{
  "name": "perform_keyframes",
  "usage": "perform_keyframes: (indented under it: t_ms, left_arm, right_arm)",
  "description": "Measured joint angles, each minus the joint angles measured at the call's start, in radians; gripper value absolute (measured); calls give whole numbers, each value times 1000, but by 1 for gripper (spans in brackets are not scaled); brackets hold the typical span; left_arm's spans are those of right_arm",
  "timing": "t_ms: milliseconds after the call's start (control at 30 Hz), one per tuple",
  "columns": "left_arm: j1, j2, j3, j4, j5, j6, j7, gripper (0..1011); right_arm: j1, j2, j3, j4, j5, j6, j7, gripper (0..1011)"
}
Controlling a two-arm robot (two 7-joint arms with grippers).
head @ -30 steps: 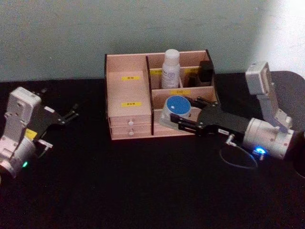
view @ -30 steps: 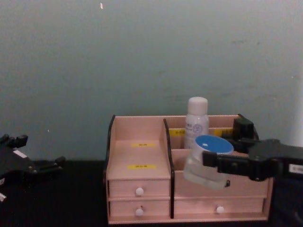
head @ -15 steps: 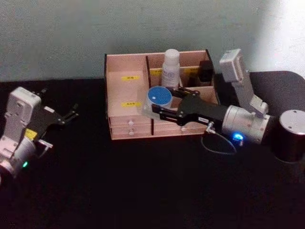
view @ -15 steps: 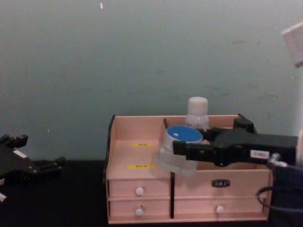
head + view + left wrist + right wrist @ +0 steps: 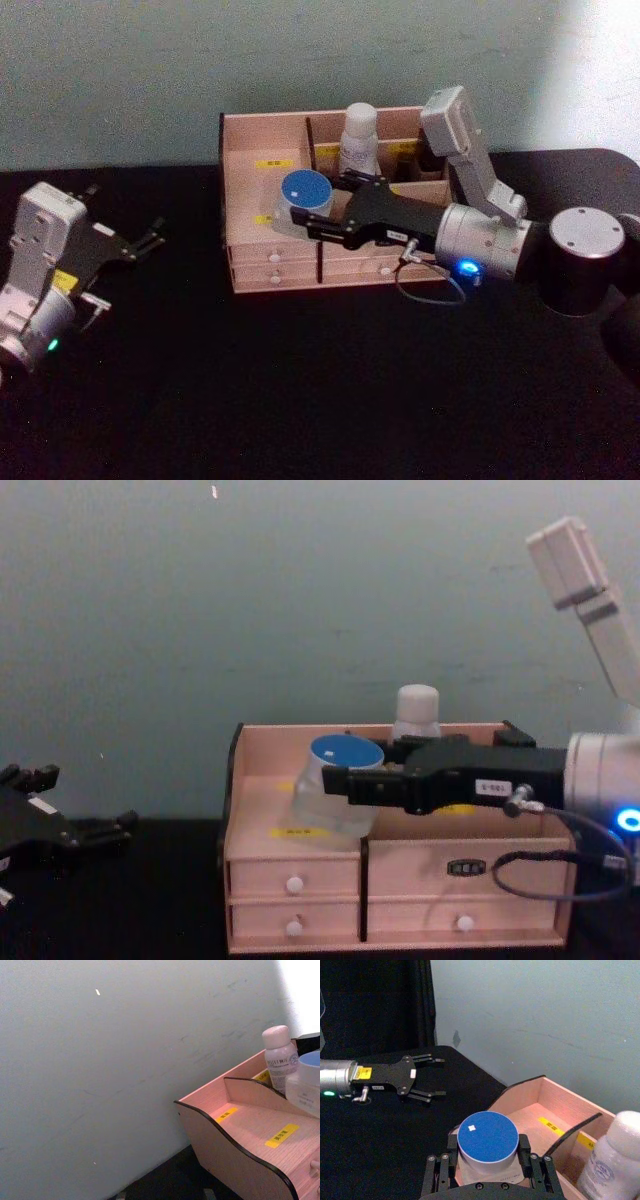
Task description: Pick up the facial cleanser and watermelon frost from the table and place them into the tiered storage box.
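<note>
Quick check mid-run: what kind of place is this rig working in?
Probably a lab or test bench, not a home: a black-covered table against a bare pale wall, with just one tiered storage box staged on it and the right gripper carrying a blue-lidded jar over it.

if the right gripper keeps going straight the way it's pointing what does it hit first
Probably nothing on the box: the right gripper, clamping the clear blue-lidded jar, points leftward over the wooden tiered storage box's left compartment; farther along sits the left gripper. Depth is unclear.

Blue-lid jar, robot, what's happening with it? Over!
Right gripper shut on blue-lid jar, over tiered storage box, left compartment. Left gripper open, parked off to the left. White bottle already in box, not blocking.
</note>
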Motion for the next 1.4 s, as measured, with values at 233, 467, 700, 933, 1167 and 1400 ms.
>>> perform_keyframes:
  t_ms: [233, 467, 700, 933, 1167, 1400]
  left_arm:
    - [0, 0, 0, 0, 0, 0, 0, 1001]
    - [0, 0, 0, 0, 0, 0, 0, 1001]
    - [0, 0, 0, 0, 0, 0, 0, 1001]
    - [0, 0, 0, 0, 0, 0, 0, 1001]
    - [0, 0, 0, 0, 0, 0, 0, 1001]
    - [0, 0, 0, 0, 0, 0, 0, 1001]
  right_arm:
    - [35, -27, -12, 46, -8, -1, 11, 719]
    - [69, -54, -20, 100, -16, -2, 17, 720]
    - [98, -81, -27, 152, -25, -7, 23, 720]
    - [118, -99, -30, 194, -33, -7, 30, 719]
    - [136, -115, -30, 233, -38, -7, 36, 720]
    - [150, -134, -28, 272, -42, -7, 38, 719]
